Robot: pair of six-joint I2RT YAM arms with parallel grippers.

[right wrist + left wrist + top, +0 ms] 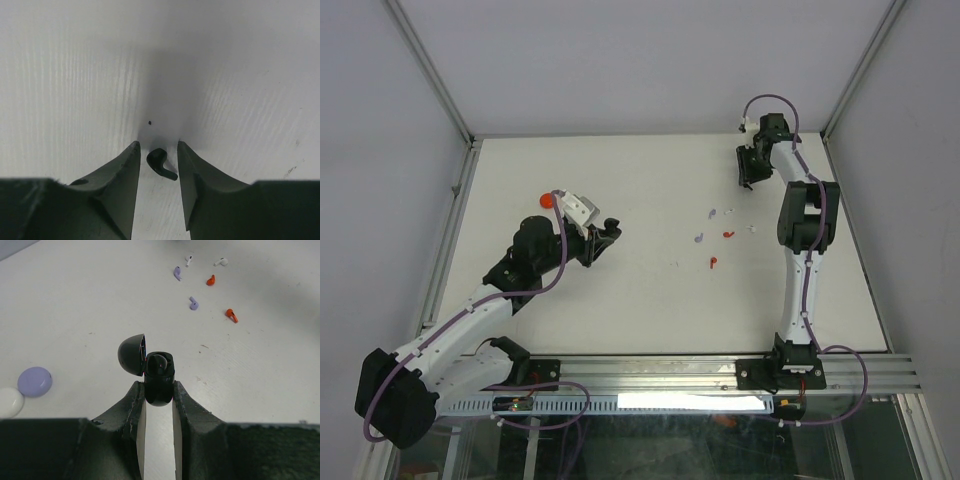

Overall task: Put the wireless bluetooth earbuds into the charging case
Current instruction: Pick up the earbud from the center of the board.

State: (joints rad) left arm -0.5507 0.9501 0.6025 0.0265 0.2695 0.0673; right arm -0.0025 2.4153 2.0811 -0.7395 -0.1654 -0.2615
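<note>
My left gripper [159, 388] is shut on the black charging case [159, 376], which it holds above the table with the domed lid [131, 354] swung open to the left. In the top view this gripper [605, 235] is at centre left. Loose earbuds lie beyond it: two lavender [177, 273] [193, 303], two red [210, 280] [231, 315] and two white [189, 260] [221, 262]. My right gripper [158, 146] [752, 178] is down at the far right of the table. Its jaws stand open on either side of a black earbud [160, 162] lying on the surface.
A lavender disc [34, 381] and a white disc [9, 402] lie to the left of the left gripper. A red disc [548, 200] sits by the left wrist. Metal frame rails [450, 235] border the white table [650, 300] on the left and right.
</note>
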